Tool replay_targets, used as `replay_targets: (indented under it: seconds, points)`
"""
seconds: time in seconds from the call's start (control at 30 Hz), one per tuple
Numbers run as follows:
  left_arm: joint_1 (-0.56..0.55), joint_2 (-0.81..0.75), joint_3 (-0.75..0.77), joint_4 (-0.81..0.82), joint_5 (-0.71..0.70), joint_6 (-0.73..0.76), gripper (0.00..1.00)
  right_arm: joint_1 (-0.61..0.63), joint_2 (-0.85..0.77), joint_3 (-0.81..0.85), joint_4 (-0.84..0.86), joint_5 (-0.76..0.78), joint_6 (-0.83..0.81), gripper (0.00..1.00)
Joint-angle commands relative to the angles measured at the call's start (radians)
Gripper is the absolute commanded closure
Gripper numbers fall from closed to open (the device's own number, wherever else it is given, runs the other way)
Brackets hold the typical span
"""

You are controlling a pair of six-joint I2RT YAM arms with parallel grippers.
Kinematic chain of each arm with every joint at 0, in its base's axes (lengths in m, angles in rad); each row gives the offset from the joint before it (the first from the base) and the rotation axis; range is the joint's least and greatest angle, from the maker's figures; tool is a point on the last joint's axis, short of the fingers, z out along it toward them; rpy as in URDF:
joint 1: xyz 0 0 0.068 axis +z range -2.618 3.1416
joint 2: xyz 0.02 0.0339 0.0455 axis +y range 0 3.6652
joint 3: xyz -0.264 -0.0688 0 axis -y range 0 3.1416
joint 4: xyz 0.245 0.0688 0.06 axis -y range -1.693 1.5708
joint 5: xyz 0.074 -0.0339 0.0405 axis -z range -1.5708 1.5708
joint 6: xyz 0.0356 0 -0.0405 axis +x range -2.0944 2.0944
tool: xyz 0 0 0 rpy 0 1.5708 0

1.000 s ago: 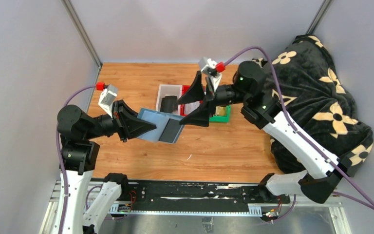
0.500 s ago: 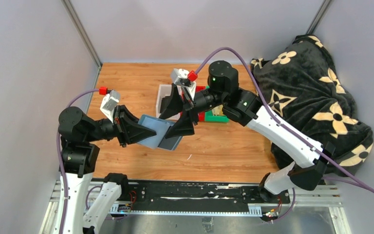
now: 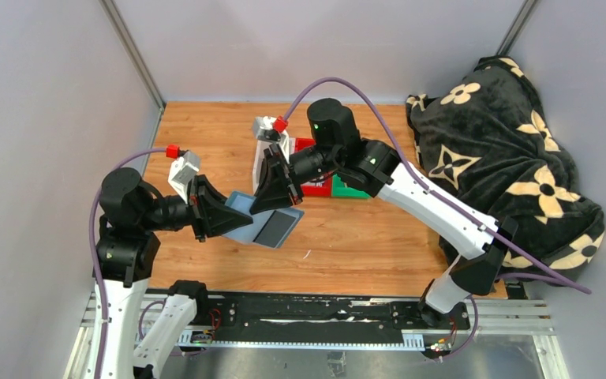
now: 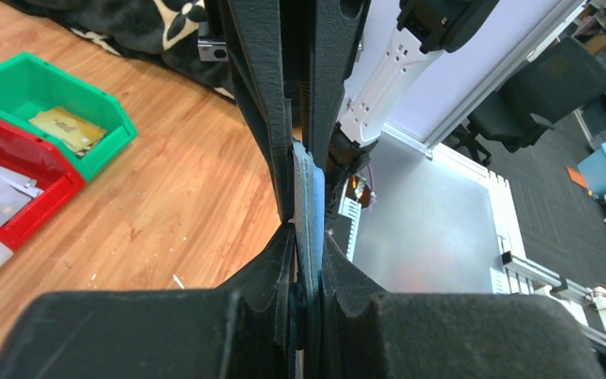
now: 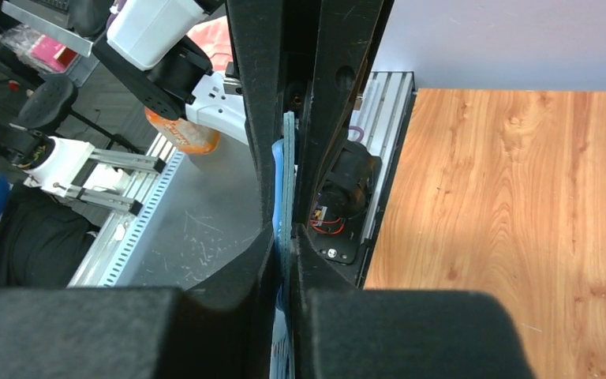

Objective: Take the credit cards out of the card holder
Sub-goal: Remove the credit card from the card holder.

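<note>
Slate-blue outside and lighter blue inside, the card holder hangs open in the air above the wooden table, between your two claws. The left claw is pressed together on its left edge. The right claw reaches in from the far side and is clamped on its far edge. Its long side runs left to right. The dark rectangle inside may be a pocket or a card; you cannot tell.
</note>
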Motion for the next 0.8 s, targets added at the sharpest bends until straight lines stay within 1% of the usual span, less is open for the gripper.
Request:
replay_targets:
  seconds: [0.0,0.03,0.07,0.13,0.2,0.27,0.33,0.4,0.43,0.67,0.77]
  points:
    - [-0.002,0.007,0.029,-0.043,0.003,0.053,0.99,0.025,0.008,0.036,-0.044,0.036,-0.009,0.94]
    - [-0.002,0.01,0.03,-0.043,0.002,0.054,0.93,0.028,0.011,0.038,-0.044,0.047,-0.006,0.98]
    - [-0.002,0.013,0.03,-0.043,0.001,0.054,0.86,0.028,0.012,0.038,-0.043,0.068,0.001,1.0]
    - [-0.002,0.021,0.035,-0.05,0.004,0.052,0.62,0.026,0.011,0.038,-0.036,0.111,0.012,1.0]
    - [-0.002,0.024,0.044,-0.06,0.004,0.056,0.47,0.015,-0.003,0.017,0.008,0.158,0.054,1.0]
    - [-0.002,0.02,0.046,-0.071,0.003,0.062,0.37,-0.006,-0.031,-0.04,0.112,0.187,0.134,1.0]
    - [-0.001,0.01,0.043,-0.07,0.002,0.061,0.31,-0.027,-0.073,-0.121,0.244,0.206,0.231,1.0]
    - [-0.002,-0.002,0.037,-0.063,0.002,0.053,0.29,-0.039,-0.13,-0.214,0.388,0.239,0.29,1.0]
    - [-0.001,-0.006,0.036,-0.056,0.002,0.044,0.29,-0.041,-0.15,-0.248,0.427,0.259,0.311,1.0]
    - [-0.001,-0.027,0.029,-0.044,-0.024,0.031,0.33,-0.057,-0.256,-0.411,0.594,0.373,0.416,1.0]
    - [-0.001,-0.043,0.016,-0.042,-0.075,0.046,0.38,-0.064,-0.3,-0.493,0.705,0.417,0.489,1.0]
